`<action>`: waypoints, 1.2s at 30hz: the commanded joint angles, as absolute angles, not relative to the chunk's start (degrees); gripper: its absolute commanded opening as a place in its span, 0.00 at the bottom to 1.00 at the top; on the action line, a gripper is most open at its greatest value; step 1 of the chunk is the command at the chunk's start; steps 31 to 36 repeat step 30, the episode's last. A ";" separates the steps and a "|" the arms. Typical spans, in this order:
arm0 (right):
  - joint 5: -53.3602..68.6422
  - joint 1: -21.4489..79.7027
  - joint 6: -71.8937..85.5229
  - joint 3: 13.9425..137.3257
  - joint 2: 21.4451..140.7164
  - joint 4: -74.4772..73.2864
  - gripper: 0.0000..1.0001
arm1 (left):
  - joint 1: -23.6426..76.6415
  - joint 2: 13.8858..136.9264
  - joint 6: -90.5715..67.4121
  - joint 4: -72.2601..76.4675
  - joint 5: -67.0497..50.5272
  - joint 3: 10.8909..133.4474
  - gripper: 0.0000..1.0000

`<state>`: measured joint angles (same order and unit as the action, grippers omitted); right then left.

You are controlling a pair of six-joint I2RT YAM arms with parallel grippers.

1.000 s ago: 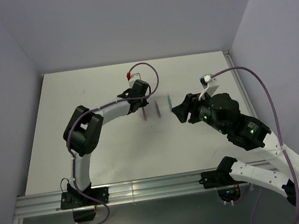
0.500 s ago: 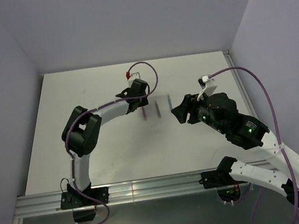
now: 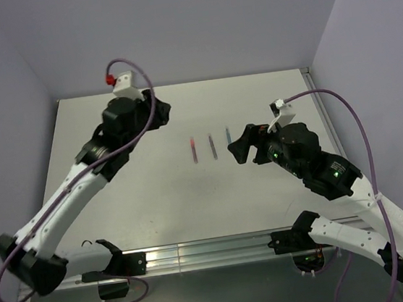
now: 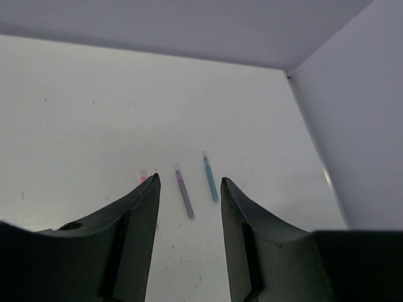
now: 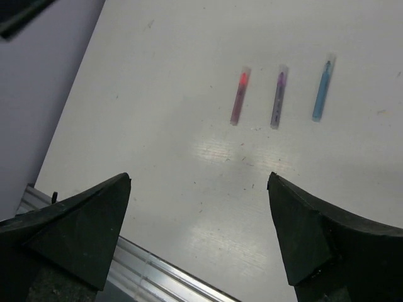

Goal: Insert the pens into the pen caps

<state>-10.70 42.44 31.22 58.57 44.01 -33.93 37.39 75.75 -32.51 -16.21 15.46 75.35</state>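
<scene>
Three pens lie side by side mid-table: red [image 3: 193, 150], dark grey [image 3: 212, 146] and blue [image 3: 228, 135]. In the right wrist view the red [image 5: 238, 95], grey [image 5: 278, 99] and blue [image 5: 322, 96] pens each end in a short paler, pinkish or clear stub at the far tip, which looks like a cap; no loose caps show. My left gripper [image 3: 158, 112] is open and empty, raised at the back left, away from the pens. Its view shows grey [image 4: 184, 198] and blue [image 4: 210, 184] pens between the fingers, with the red pen [image 4: 143, 175] mostly hidden. My right gripper [image 3: 243, 145] is wide open and empty, just right of the blue pen.
The white table [image 3: 142, 201] ends in a metal rail [image 3: 198, 253] at the near edge, which also shows in the right wrist view [image 5: 157, 277]. Purple-grey walls [image 3: 173, 30] close the back and sides. Purple cables loop over both wrists.
My left arm has swung up and away from just left of the pens to the back left of the table. The right arm has barely moved. The pens lie as before.
</scene>
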 commanded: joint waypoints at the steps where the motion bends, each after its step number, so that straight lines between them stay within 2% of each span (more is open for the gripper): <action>1: -11.95 41.22 33.04 60.73 42.90 -32.17 1.00 | 37.27 65.42 -29.89 -22.06 11.96 71.82 0.48; 6: -12.48 40.96 34.01 59.24 41.75 -30.41 1.00 | 37.27 52.77 -24.44 -24.52 15.55 65.32 0.52; 15: -11.95 40.96 34.37 56.69 42.45 -27.78 1.00 | 37.26 42.11 -21.97 -18.90 18.28 52.83 0.54; 36: -13.27 40.87 34.28 54.32 40.00 -27.07 1.00 | 36.56 41.75 -22.06 -18.28 17.84 51.06 0.53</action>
